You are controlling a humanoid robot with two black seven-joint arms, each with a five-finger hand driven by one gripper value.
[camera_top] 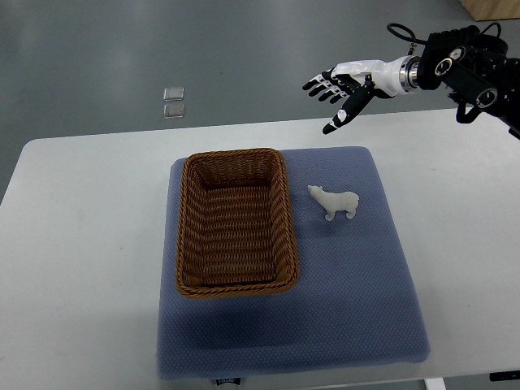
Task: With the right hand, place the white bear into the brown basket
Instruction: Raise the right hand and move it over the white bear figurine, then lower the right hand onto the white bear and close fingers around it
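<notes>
A small white bear (pixel 335 202) stands on the blue mat (pixel 357 276), just right of the brown wicker basket (pixel 286 213). The basket is rectangular and holds nothing. My right hand (pixel 337 91) reaches in from the upper right, raised over the table's far edge, well above and behind the bear. Its fingers (pixel 318 85) are spread and hold nothing. The left arm does not show.
The mat lies on a white table (pixel 81 244). Two small clear squares (pixel 173 101) lie on the grey floor beyond the table's far edge.
</notes>
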